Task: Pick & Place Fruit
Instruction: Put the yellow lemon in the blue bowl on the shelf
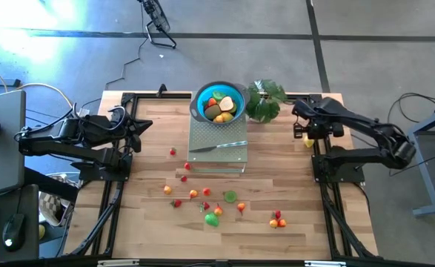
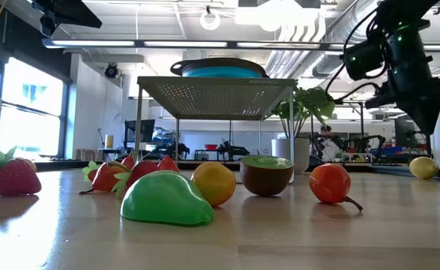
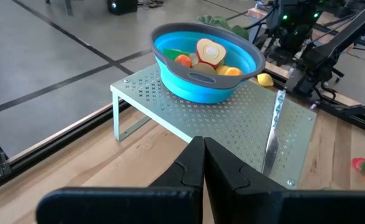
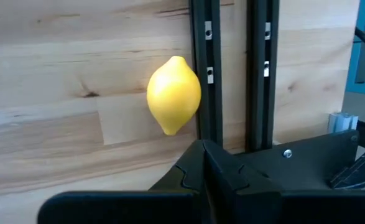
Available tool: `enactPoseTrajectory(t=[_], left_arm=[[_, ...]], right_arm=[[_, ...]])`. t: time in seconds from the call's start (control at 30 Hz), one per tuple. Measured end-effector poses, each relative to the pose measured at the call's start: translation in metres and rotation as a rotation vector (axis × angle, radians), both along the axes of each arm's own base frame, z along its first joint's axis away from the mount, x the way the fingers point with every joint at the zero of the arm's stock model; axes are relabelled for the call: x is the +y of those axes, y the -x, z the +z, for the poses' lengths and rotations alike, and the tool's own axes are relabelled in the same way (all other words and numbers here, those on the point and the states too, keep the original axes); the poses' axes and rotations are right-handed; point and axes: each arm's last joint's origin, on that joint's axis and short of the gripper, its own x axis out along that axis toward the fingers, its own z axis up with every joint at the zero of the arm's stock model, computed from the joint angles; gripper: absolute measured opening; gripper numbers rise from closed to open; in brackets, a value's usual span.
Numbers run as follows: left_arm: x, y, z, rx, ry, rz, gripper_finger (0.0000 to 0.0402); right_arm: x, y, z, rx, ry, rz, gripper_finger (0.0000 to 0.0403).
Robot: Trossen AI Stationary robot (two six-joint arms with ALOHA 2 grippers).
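Many toy fruits (image 1: 206, 205) scattered on table (image 1: 291, 178) in front of metal rack (image 1: 217, 152) | some in blue bowl (image 1: 217, 102) on rack, knife (image 1: 218, 146) beside | lemon (image 4: 173, 94) under right gripper (image 1: 303, 127), jaws clenched, empty | left gripper (image 1: 144, 124) clenched, empty, at left edge, facing rack

Toy fruit (image 1: 214, 216) scattered on the table

Small red, orange and green pieces lay loose; a yellow lemon (image 4: 173, 94) lay apart.

Two black jointed arms, each tool (image 3: 202, 163) with matte dark fingers, one green indicator light.
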Motion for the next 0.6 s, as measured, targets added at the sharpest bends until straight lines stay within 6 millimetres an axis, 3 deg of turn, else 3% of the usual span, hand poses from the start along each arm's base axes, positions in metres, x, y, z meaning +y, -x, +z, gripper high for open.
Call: enactPoseTrajectory(t=[0.33,0.47,0.6], left_arm=[[0.0,0.0,0.0,-0.001,0.0,0.001,0.0003],[0.0,0.0,0.0,-0.003,0.001,0.001,0.0003],[0.0,0.0,0.0,-0.004,0.0,0.002,0.0003]], right_arm=[[-0.006,0.003,-0.002,0.045,0.0,0.04,0.0014],[-0.011,0.001,-0.006,0.053,-0.019,0.093,0.0055],[-0.017,-0.005,-0.011,0.046,-0.016,0.137,0.0121]])
